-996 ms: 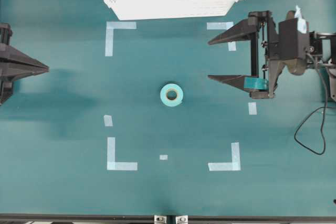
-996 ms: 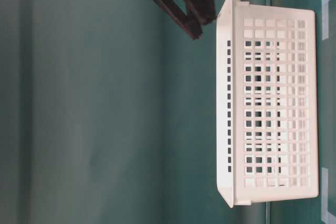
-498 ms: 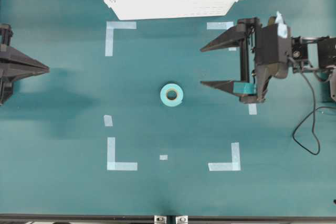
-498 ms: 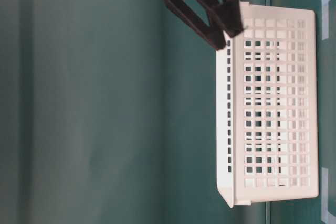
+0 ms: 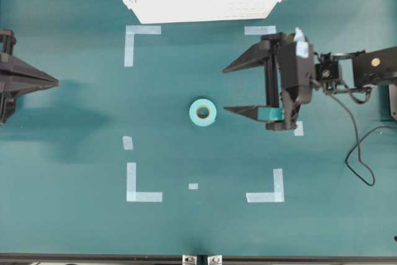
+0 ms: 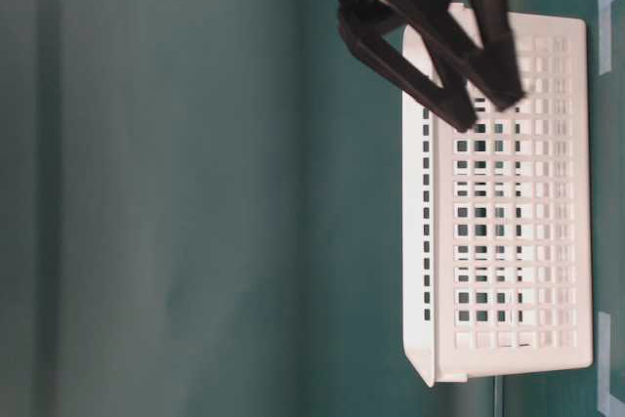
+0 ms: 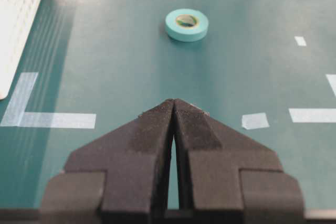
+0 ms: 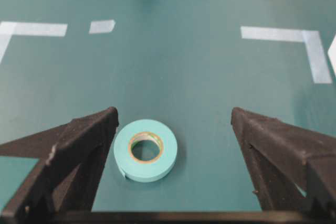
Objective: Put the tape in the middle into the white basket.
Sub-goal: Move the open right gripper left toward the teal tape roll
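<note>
Tape [image 5: 203, 112] lies just beyond right pincer [image 5: 224, 89] (spread wide).

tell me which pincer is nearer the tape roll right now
Right. The right pincer is open just right of the tape roll in the overhead view, not touching it. The left pincer is shut at the far left edge, well away.

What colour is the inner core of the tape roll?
Tan cardboard, inside the light teal tape; it shows best in the right wrist view.
</note>
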Tool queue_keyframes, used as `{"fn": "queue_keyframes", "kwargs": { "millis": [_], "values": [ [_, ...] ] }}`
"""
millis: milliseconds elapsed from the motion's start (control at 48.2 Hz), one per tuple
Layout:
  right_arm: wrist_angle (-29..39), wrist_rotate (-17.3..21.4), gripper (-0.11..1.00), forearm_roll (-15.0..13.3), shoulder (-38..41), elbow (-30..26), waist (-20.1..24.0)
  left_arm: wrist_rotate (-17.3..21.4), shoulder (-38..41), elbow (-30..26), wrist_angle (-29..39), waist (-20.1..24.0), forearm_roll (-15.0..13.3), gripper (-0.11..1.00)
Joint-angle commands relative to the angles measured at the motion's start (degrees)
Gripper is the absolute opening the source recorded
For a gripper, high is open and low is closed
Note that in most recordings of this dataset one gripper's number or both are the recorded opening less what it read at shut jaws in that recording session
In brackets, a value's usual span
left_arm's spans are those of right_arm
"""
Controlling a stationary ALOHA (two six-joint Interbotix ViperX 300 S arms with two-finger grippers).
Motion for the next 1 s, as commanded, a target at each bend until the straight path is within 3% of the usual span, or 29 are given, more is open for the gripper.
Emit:
{"fn": "queue_keyframes", "kwargs": {
  "millis": [0,975],
  "values": [
    [0.0,0.26,1.0,0.0,0.44,-1.85,0.44,0.0,0.44,-0.79,-0.44,-0.18,0.09,-0.11],
    [0.0,4.66,1.0,0.0,10.46,-6.77,2.2,-0.09,0.44,-0.7,-0.53,-0.18,0.09,-0.11]
  ]
}}
